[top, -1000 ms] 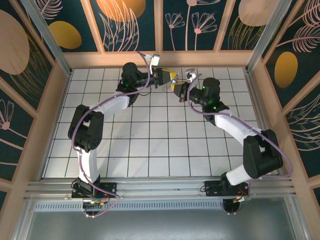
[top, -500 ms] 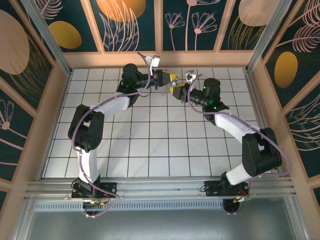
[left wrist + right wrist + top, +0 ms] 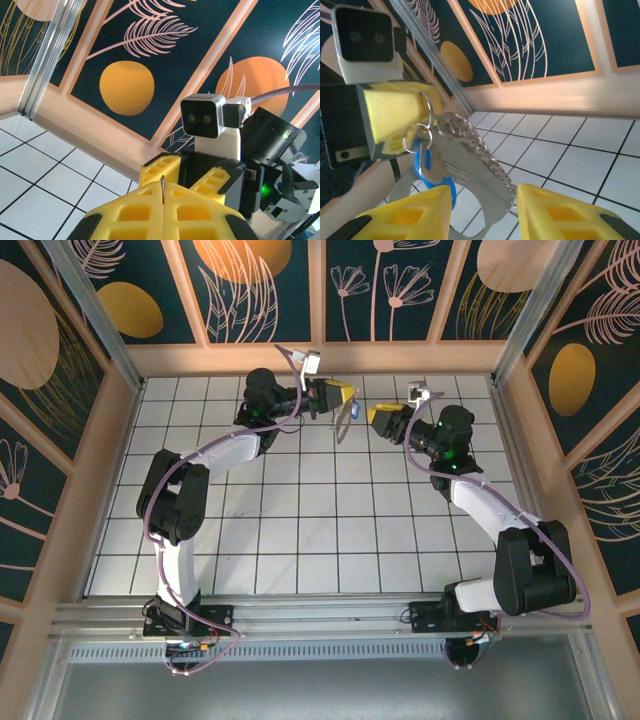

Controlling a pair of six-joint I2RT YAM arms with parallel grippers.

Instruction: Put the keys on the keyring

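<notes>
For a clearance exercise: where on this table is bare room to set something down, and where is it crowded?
Free: the table's middle, between left arm, right arm and near rail. Crowded: far centre, where the left tool holds the keyring and keys beside the open right tool.

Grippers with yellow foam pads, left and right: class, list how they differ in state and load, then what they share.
The left gripper is shut; the right gripper stands open. The left gripper pinches a wire ring of the silvery metal keyring, from which the blue-headed key hangs; the right gripper holds nothing. Both carry yellow lattice foam pads and face each other above the white tiled table.
</notes>
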